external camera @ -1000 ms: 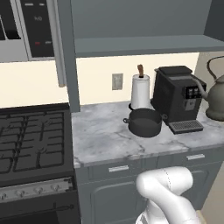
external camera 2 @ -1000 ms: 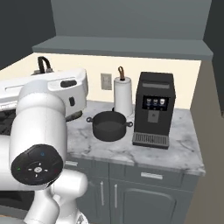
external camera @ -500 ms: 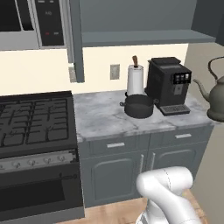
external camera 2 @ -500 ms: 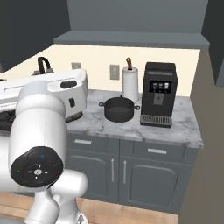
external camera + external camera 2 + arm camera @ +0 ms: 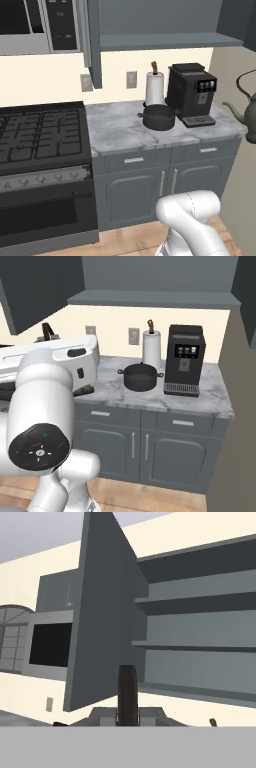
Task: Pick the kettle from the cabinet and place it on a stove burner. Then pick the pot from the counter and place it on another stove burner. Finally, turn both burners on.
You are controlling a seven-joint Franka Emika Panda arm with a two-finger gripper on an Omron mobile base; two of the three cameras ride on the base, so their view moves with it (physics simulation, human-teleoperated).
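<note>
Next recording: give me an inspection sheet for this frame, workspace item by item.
Surface: marble counter; stove burners bare.
Job's things: kettle in the air right of the counter; pot on the counter; cabinet door open.
Clutter: paper towel roll and coffee machine behind the pot.
Grippers: pincer shut, apparently on the kettle's handle.
Cables: nothing seen.
Surroundings: microwave, wall outlets.
</note>
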